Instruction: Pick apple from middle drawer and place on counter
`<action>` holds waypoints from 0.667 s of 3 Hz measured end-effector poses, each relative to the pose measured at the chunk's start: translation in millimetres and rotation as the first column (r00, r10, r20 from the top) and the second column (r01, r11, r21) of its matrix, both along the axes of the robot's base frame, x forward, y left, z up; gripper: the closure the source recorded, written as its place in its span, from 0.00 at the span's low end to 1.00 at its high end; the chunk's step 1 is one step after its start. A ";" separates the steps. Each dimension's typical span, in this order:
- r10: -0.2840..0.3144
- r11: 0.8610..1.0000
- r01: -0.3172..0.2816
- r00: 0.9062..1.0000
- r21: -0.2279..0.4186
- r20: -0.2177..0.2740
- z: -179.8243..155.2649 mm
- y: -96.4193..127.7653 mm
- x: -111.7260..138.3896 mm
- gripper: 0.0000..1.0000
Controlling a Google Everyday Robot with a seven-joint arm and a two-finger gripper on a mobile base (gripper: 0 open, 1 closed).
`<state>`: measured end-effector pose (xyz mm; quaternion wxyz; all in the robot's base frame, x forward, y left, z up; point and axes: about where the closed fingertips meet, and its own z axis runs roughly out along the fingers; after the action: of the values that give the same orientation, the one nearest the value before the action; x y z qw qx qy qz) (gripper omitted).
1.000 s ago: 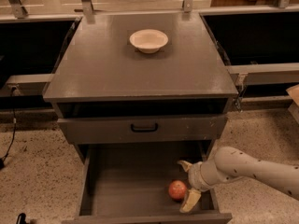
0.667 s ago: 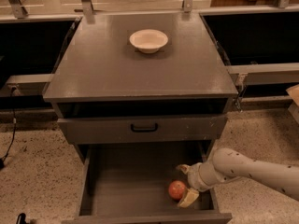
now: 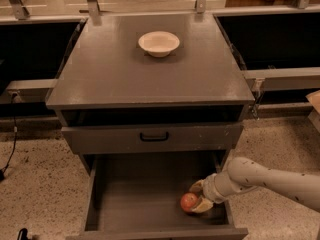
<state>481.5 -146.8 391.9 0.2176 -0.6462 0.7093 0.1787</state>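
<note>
The red-orange apple (image 3: 188, 201) lies on the floor of the pulled-out middle drawer (image 3: 130, 194), near its front right corner. My gripper (image 3: 198, 196) reaches in from the right on a white arm (image 3: 265, 179). Its two pale fingers are closed against the apple, one above it and one below and to its right. The apple still rests on the drawer floor. The counter (image 3: 125, 74) is the broad dark-grey cabinet top above, apart from the gripper.
A white bowl (image 3: 158, 43) stands on the counter towards the back. The drawer front with a black handle (image 3: 154, 136) overhangs the open drawer. Speckled beige floor (image 3: 40, 184) lies on both sides. A black cable (image 3: 11, 149) runs at the left.
The gripper's fingers have drawn together around the apple. The wrist has shifted slightly. The apple has stayed in place on the drawer floor.
</note>
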 end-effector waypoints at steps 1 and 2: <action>0.002 1.000 -0.002 1.000 0.000 -0.016 -3.4 -0.5 -0.6 0.62; 0.010 1.000 -0.010 1.000 0.003 -0.027 -4.1 2.0 -1.0 0.40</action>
<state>480.5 -144.8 387.8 0.2079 -0.6468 0.7088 0.1897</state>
